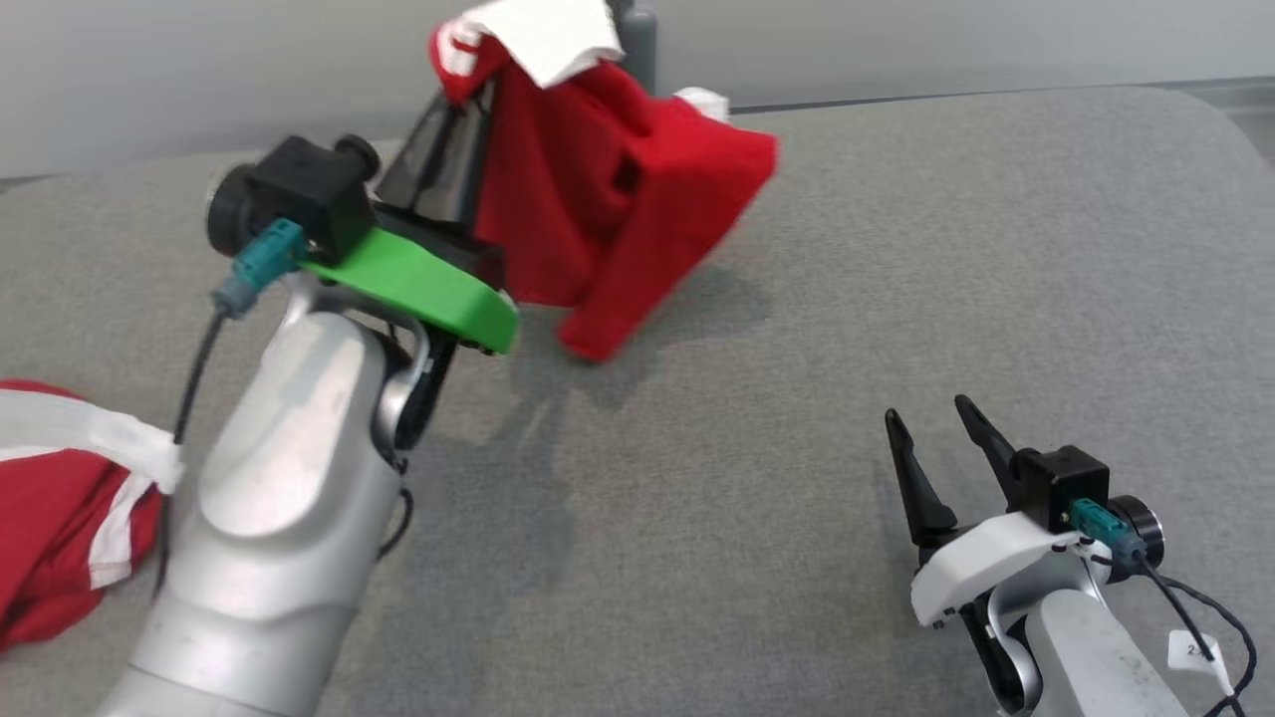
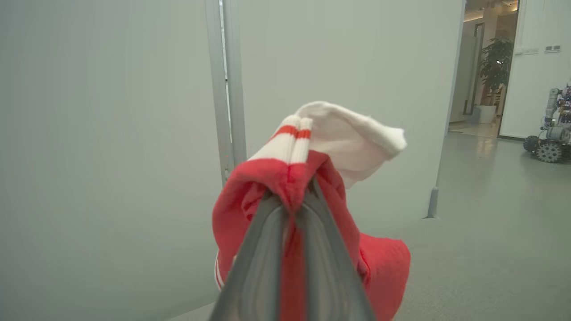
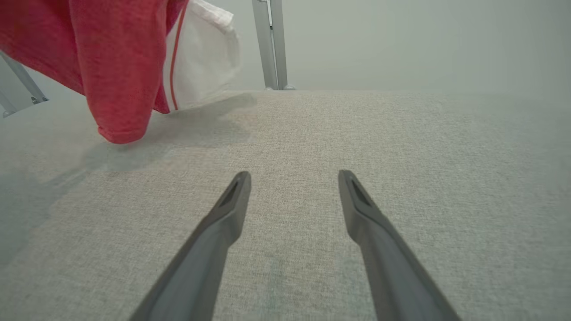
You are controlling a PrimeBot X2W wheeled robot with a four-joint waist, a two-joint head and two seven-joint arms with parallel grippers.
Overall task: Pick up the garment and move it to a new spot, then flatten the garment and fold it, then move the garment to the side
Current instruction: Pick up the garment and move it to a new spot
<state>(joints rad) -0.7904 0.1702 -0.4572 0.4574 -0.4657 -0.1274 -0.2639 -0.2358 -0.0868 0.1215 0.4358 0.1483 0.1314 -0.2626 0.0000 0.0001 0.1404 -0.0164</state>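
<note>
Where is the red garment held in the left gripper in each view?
Head view: red garment top centre, hanging over the grey surface.
Left wrist view: centre, pinched by the left gripper.
Right wrist view: upper left corner, hanging down.
Shared landmark: grey upright post behind it.

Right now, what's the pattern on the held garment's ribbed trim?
Ribbed trim of the garment: white with a red stripe; clearest in left wrist view.

Robotics lab; grey partition wall, wheeled robot down corridor, potted plant
</note>
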